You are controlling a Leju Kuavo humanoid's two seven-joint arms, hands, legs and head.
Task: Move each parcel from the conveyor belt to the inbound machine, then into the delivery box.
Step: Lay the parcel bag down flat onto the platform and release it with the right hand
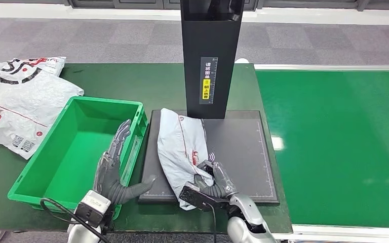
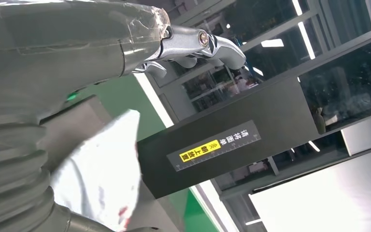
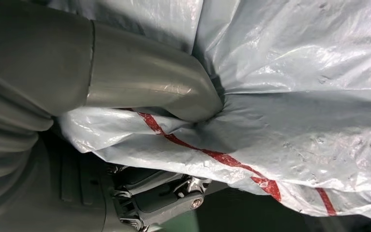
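Grey-white crinkled plastic parcel [image 1: 181, 149] lies on black flat inbound-machine plate [image 1: 243, 152], near end pinched in my right hand [image 1: 214, 181]. My left hand [image 1: 115, 167] empty, fingers spread, over green plastic delivery box [image 1: 45, 185] rim. Advice: lift high, clear rim, support sagging end.

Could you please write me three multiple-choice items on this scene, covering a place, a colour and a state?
1. Where does the grey parcel lie?
A. in the crate
B. on the black scanner platform
C. on the floor

2. What colour is the crate?
A. green
B. blue
C. red

3. What is the right hand doing?
A. hanging free
B. gripping the parcel
C. resting in the crate

Key: 1 B, the parcel lies across the platform under the black column. 2 A, its walls are green. 3 B, the thumb presses into the bag in the right wrist view.
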